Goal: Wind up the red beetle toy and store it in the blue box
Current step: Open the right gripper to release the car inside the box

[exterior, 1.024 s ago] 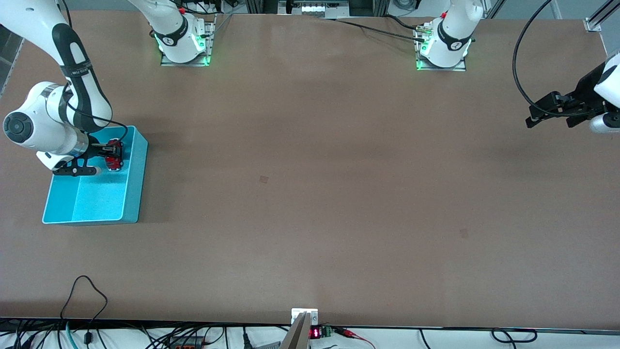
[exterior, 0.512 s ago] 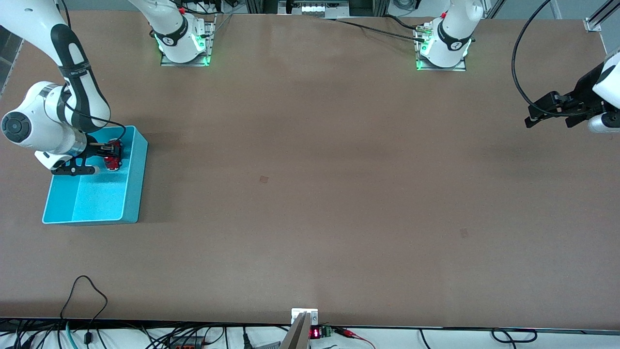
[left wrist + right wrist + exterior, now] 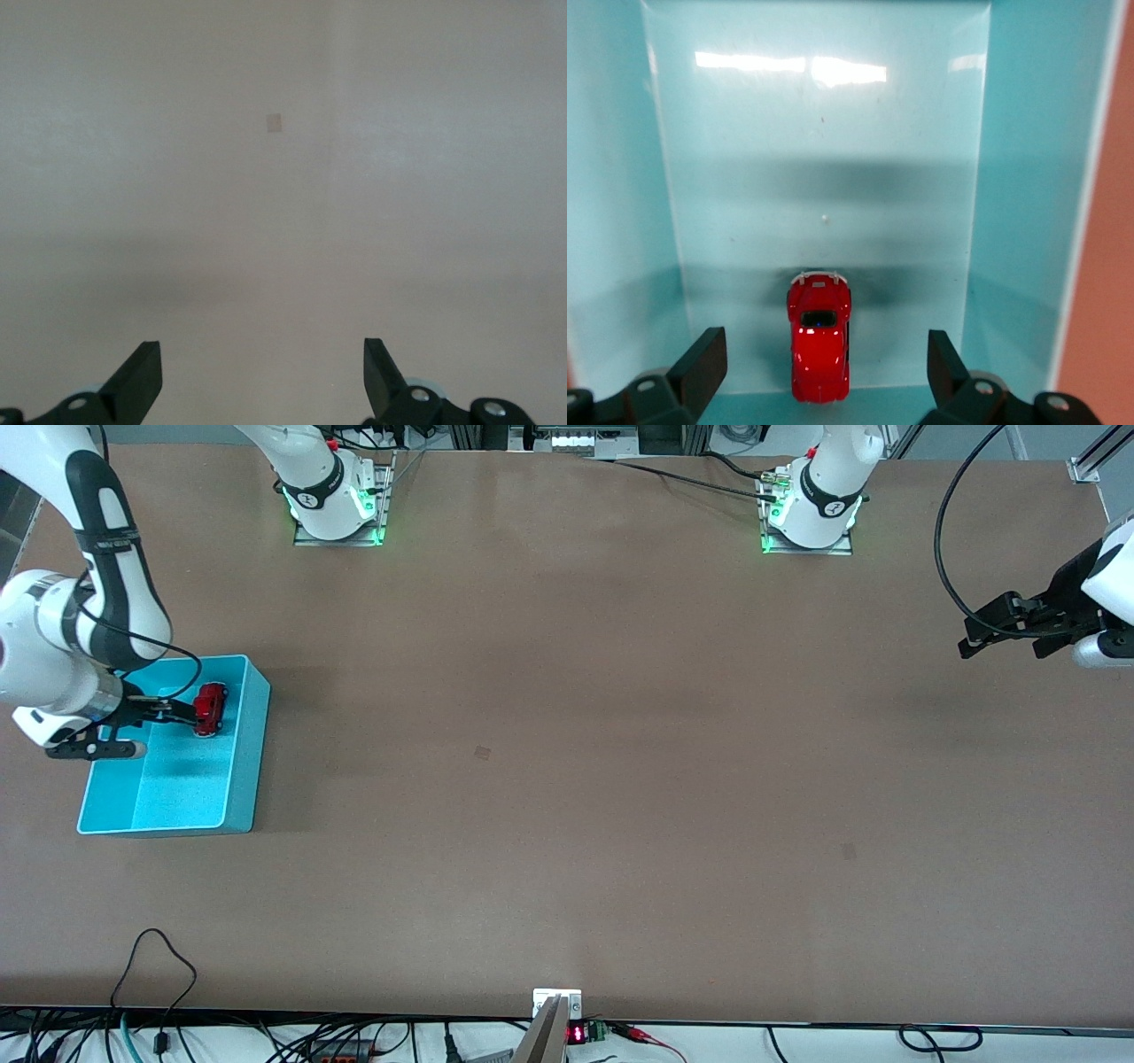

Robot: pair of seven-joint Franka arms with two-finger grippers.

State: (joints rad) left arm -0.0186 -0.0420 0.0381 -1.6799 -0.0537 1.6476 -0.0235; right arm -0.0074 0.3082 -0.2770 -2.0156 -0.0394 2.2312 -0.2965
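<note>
Brown counter (image 3: pixel 567 779) carries the blue box (image 3: pixel 239 779) at the right arm's end, with the red beetle toy (image 3: pixel 210 708) inside, so storing looks done. Right gripper (image 3: pixel 824 381) hovers over it with fingers spread and empty. Left gripper (image 3: pixel 263 376) waits over bare counter, also spread.

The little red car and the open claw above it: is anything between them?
Nothing. In the right wrist view, the red beetle toy sits on the blue box floor, apart from the open right gripper.
</note>
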